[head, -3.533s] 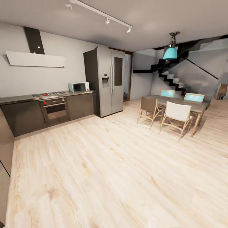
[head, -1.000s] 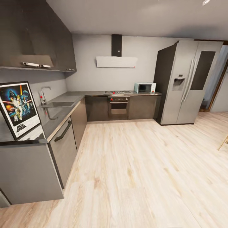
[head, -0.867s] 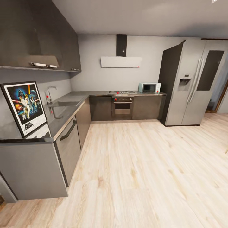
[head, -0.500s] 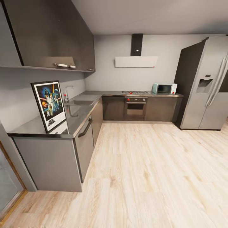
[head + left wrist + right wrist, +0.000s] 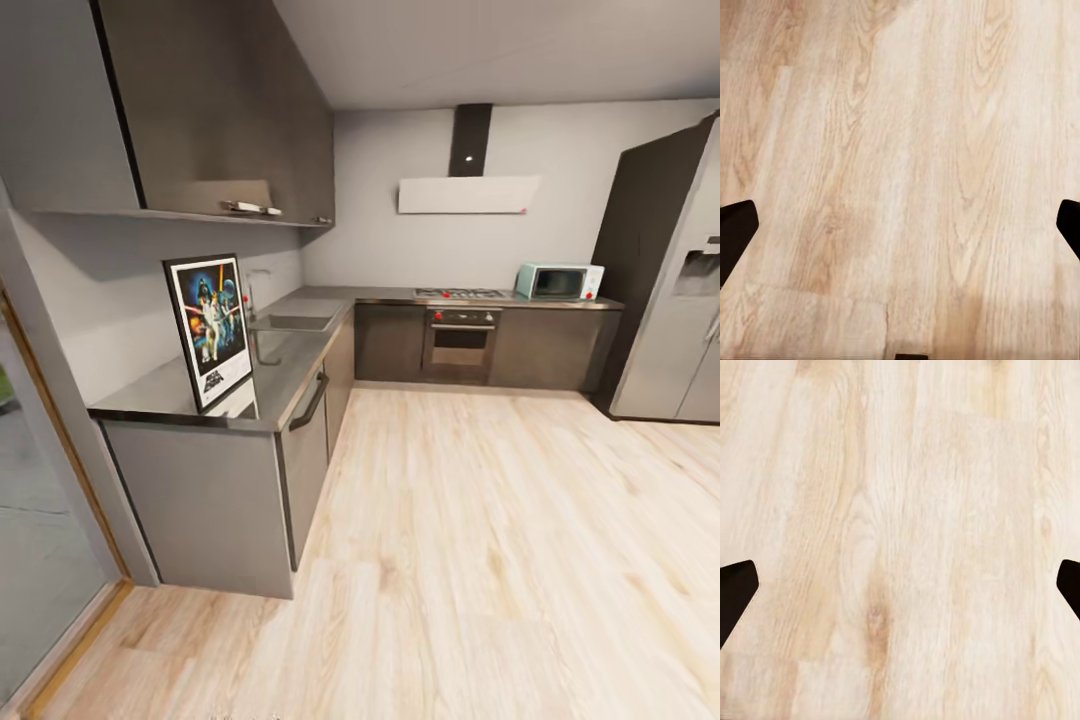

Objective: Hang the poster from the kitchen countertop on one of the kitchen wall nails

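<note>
Poster [image 5: 210, 329] standing upright at the near end of my kitchen worktop [image 5: 180, 392], leaning back toward the grey wall.

Its lower edge rests on the grey slab close to the worktop's near corner, with the sunken sink [image 5: 292, 323] and chrome tap [image 5: 250, 290] farther along the same run. Dark wall cabinets [image 5: 215, 110] hang above. At the worktop's far end sit the hob [image 5: 462, 294] and a pale green microwave [image 5: 558, 281], under the white extractor hood [image 5: 467, 194], beside the fridge [image 5: 670, 290]. My left tool [image 5: 900, 225] and my right tool [image 5: 900, 585] both hang over the light wooden floor [image 5: 480, 560], fingers spread wide apart, grasping nothing.
</note>
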Motion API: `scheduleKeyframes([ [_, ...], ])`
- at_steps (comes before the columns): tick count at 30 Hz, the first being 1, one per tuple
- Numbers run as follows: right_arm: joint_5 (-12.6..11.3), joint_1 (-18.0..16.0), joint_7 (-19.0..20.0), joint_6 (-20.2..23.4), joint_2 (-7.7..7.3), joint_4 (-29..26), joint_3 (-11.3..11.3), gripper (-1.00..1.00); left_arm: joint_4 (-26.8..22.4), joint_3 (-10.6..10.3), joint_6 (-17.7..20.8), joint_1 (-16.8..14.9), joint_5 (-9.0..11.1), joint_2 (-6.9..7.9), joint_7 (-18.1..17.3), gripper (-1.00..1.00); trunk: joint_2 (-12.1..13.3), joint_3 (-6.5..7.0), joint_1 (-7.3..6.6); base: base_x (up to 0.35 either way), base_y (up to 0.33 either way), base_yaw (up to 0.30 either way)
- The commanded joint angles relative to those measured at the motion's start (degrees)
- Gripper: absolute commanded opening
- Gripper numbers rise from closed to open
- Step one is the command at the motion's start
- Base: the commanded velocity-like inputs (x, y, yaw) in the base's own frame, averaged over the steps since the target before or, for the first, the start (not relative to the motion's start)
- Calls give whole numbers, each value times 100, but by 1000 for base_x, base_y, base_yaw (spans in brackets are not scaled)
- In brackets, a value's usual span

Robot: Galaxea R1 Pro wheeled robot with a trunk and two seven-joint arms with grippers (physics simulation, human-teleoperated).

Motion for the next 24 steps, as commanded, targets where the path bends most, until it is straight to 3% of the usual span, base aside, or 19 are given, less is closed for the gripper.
scheduleKeyframes([
  [1, -2, -2, -5, -9, -1, 0, 4, 100, -6, 4, -5, 2, -1, -1, 1, 100, -3, -5, 0, 0, 9, 277],
  [24, -2, -2, -8, -14, -1, 4, 3, 100, -6, 4, -2, 2, 4, -1, 10, 100, -3, -5, 0, 0, 1, 289],
])
